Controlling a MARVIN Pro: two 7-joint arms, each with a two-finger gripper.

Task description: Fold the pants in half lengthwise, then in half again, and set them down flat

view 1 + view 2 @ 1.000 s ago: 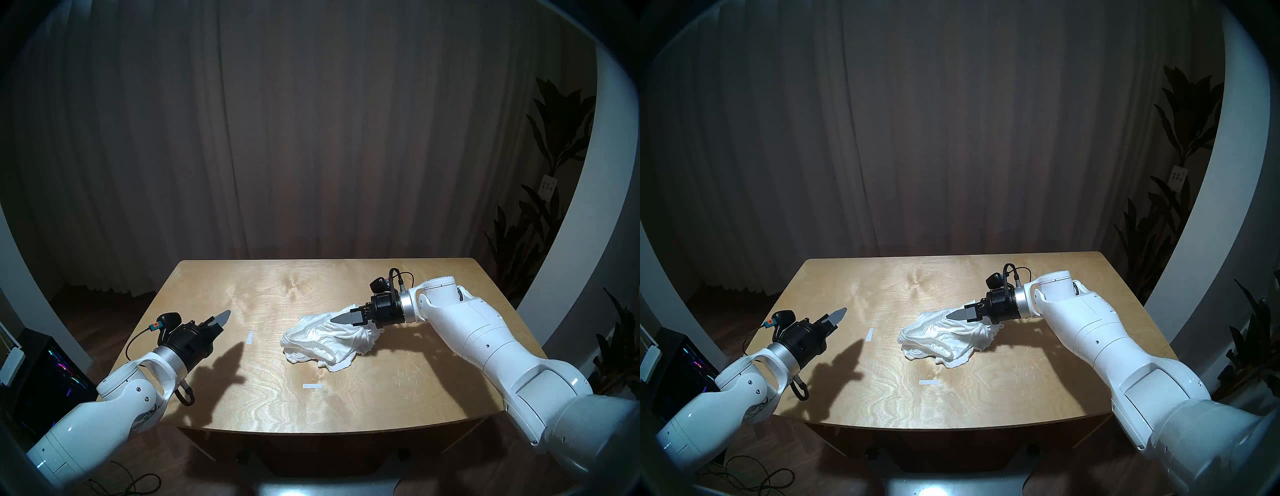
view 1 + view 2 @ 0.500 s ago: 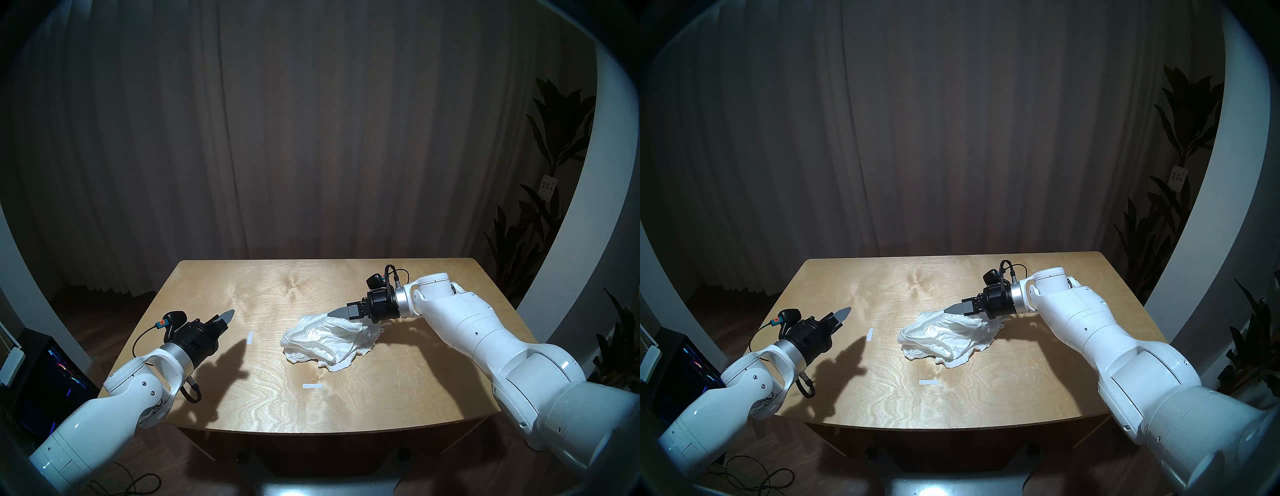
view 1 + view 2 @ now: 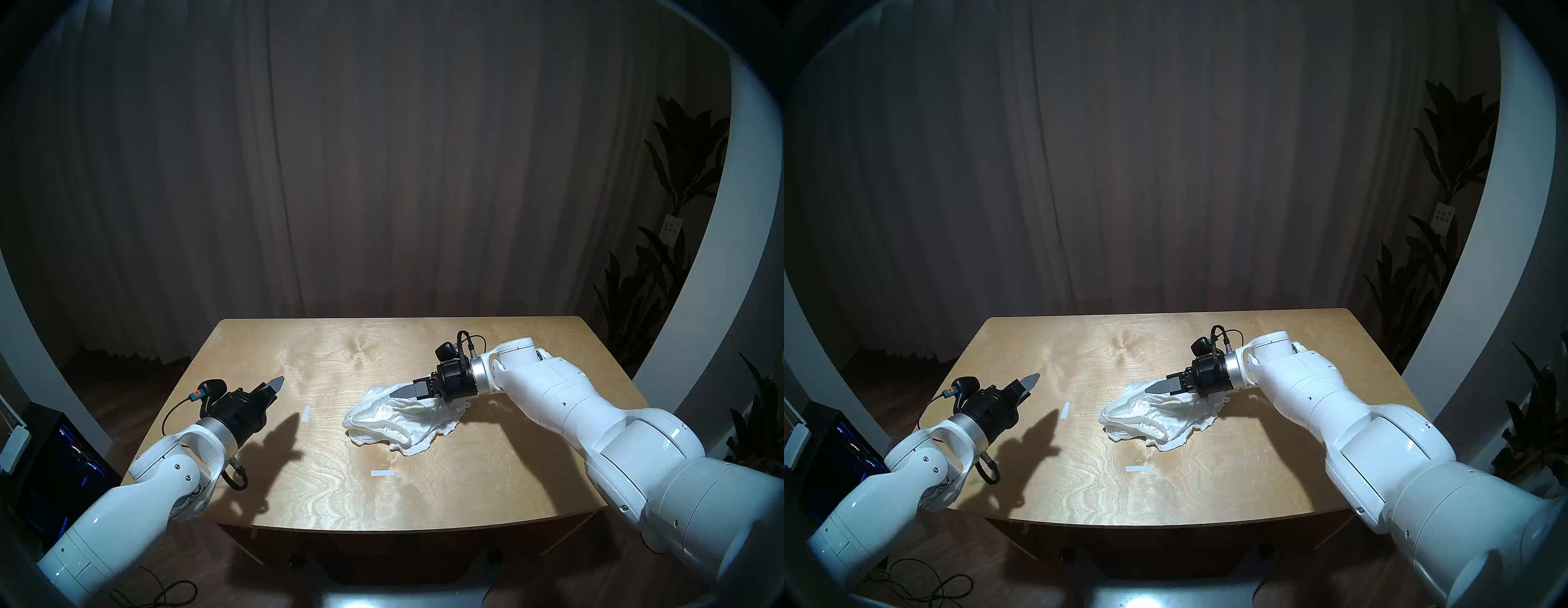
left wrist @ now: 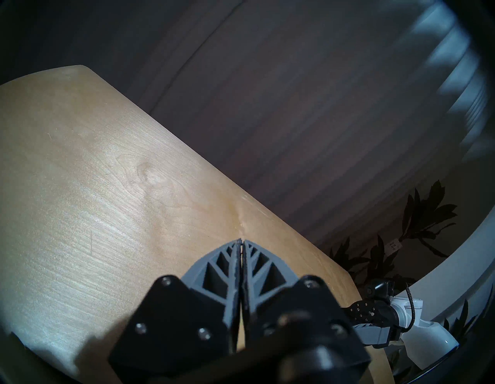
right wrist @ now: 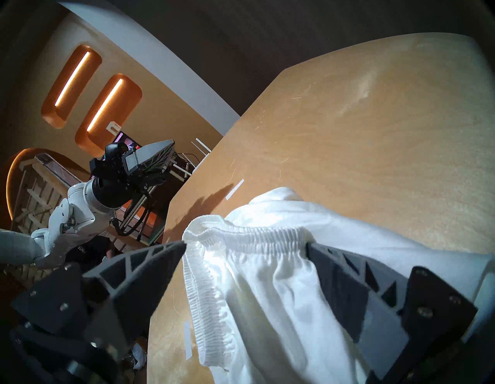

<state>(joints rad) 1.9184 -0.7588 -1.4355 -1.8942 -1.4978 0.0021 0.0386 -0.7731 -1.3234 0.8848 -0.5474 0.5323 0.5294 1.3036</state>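
The white pants [image 3: 394,420] lie crumpled at the middle of the wooden table [image 3: 424,488], gathered elastic waistband toward the left. My right gripper [image 3: 396,394] reaches in from the right, low over their far part. In the right wrist view its jaws stand open, the two fingertips either side of the waistband of the pants [image 5: 267,281], fabric bunched between them, not pinched. My left gripper [image 3: 278,380] hovers above the table's left side, well clear of the pants. Its fingertips [image 4: 235,245] are pressed together, shut on nothing.
Two small white tape strips lie on the table, one [image 3: 306,414] left of the pants, one [image 3: 382,473] in front of them. A dark curtain hangs behind the table. Plants [image 3: 662,254] stand at the right, a lit computer case [image 3: 63,450] on the floor at the left.
My right gripper has slid left over the pants toward the waistband, which shifted slightly. My left arm has crept a little forward, still shut.
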